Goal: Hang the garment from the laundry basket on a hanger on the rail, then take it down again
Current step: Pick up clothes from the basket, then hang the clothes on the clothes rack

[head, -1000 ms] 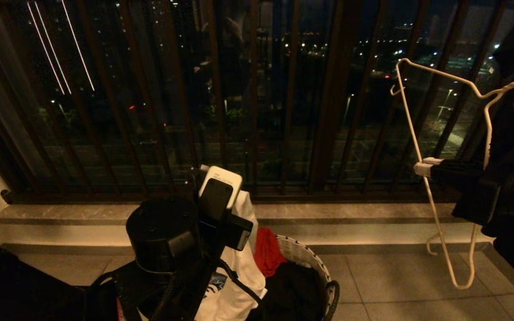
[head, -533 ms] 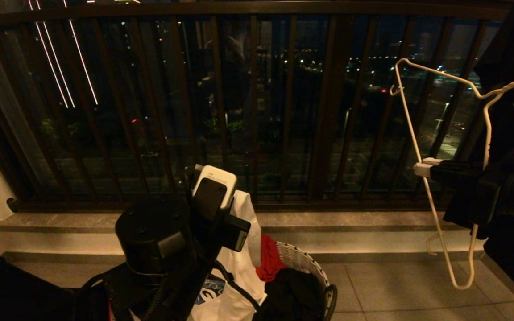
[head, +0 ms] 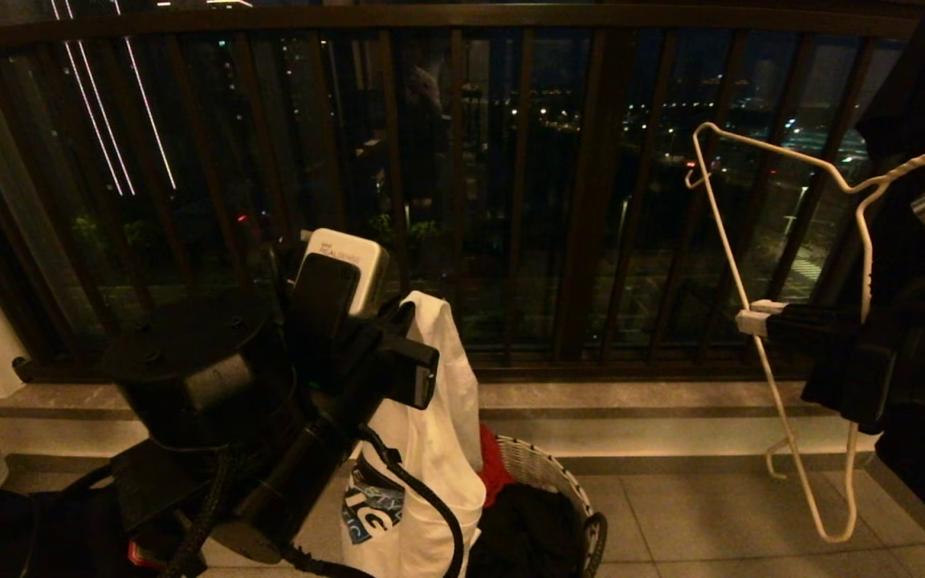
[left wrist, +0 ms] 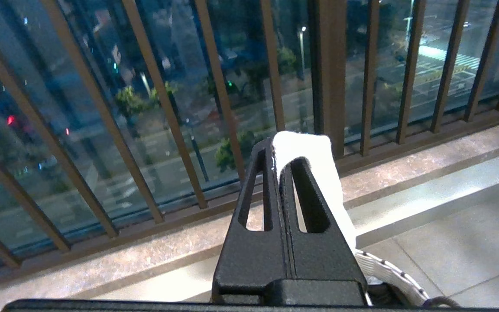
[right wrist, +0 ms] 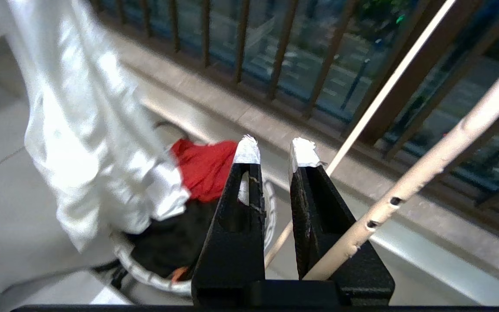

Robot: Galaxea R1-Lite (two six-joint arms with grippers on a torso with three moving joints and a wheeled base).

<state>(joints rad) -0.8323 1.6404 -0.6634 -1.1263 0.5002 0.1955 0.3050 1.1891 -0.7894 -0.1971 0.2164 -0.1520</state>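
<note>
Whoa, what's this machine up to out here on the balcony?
It is doing laundry. Its left gripper is shut on a white T-shirt, which hangs above the laundry basket; a red cloth and a black cloth lie in the basket. Its right gripper holds a thin white wire hanger off to the right, in front of the dark railing. The shirt is not on the hanger yet.

One basket point(head: 547, 474), one hanger point(head: 784, 337), several cloths.
</note>
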